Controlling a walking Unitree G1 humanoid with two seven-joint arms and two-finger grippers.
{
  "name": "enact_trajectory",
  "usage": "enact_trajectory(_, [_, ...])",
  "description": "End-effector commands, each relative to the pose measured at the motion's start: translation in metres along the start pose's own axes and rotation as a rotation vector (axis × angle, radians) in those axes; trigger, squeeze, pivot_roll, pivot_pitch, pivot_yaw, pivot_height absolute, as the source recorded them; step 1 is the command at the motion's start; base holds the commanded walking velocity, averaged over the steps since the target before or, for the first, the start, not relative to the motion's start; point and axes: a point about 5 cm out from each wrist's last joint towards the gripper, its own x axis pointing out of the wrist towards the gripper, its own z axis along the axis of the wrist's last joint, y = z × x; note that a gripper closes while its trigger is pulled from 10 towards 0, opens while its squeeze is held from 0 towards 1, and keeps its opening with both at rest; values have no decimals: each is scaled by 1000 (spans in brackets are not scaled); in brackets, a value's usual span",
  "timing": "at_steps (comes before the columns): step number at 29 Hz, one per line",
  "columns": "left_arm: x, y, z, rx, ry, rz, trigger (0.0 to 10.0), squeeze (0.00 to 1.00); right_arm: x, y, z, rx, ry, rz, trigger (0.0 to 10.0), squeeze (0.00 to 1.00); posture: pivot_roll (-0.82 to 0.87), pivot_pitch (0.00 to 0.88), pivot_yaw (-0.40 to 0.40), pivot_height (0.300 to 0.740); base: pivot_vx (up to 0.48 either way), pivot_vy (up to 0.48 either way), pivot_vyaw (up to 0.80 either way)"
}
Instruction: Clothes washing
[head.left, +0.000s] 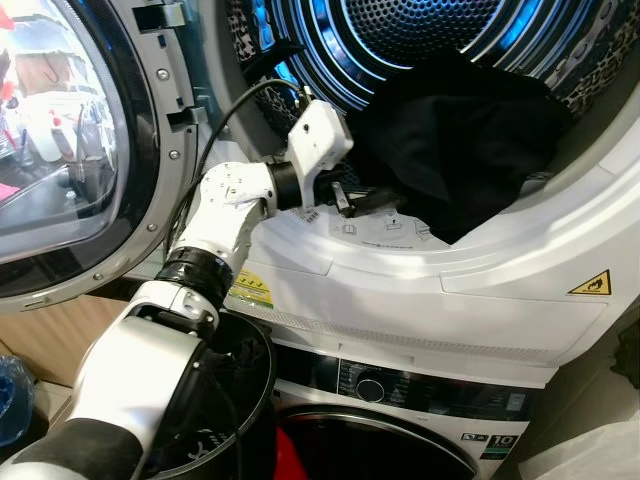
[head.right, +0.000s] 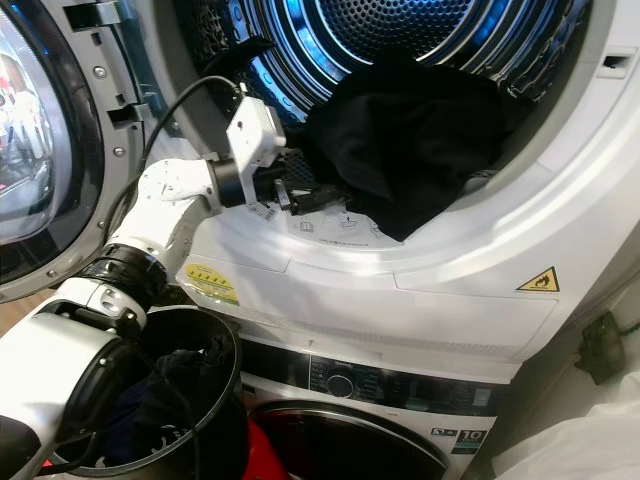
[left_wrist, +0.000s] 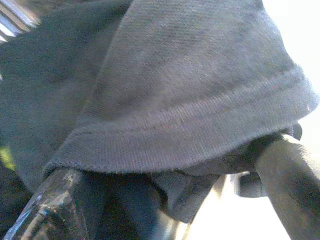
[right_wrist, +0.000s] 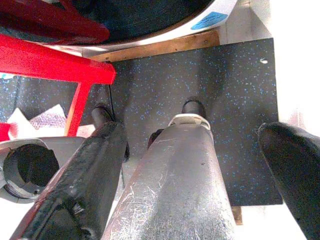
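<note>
Item: one dark charcoal knit garment (head.left: 460, 150), heaped in the mouth of the upper white front-loading drum machine (head.left: 520, 290), its lower fold draped out over the white door rim; the blue-lit perforated steel drum (head.left: 400, 30) stands behind it. Fabric reads as fine-ribbed cotton jersey with a stitched hem band, soft and limp, likely to trail and snag on the rim. Left pincer (head.left: 350, 200): reached in at the rim on the garment's near edge, fingers (left_wrist: 60, 210) set apart with the hem lying over and between them; not clamped as far as the left wrist view shows. Step in hand, as judged: working at the garment in the drum mouth, whether to move it in or out cannot be told. To do it well: close on a thick gather of cloth rather than the single hem, lift clear of the rim before travelling, and keep the trailing fold from catching on the open round glass door (head.left: 60, 150) at the left. Black round laundry basket (head.right: 215, 420) with dark clothes sits below the left arm, before the lower machine. Right pincer (right_wrist: 195, 190): idle, hanging toward the speckled dark floor mat (right_wrist: 235, 90), fingers spread.
</note>
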Motion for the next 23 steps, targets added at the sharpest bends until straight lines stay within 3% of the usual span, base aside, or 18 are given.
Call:
enact_trajectory(1, [4,3,8,-10,8,-77,10000,0,-1,-1,-8,18,20,-2,10000,0,-71,0,102,740,0,0,0])
enact_trajectory(4, [10,3,11,29,29,-87,10000,0,-1,-2,-10,20,22,-5,10000,0,-81,0,104,740,0,0,0])
enact_trajectory(12, [29,24,33,45,32,155,10000,0,-2,-6,-17,28,30,-13,10000,0,-128,0,123,740,0,0,0])
enact_trajectory(13, [30,29,36,32,28,219,10000,0,-2,-7,-19,35,30,-16,10000,0,-139,0,126,740,0,0,0])
enact_trajectory(21, [31,43,45,-57,-25,429,10000,0,-3,-9,-25,47,36,-22,10000,0,-161,0,135,740,0,0,0])
enact_trajectory(23, [26,47,36,-67,54,540,10000,0,-4,-10,-29,55,42,-28,10000,0,-178,0,137,740,0,0,0])
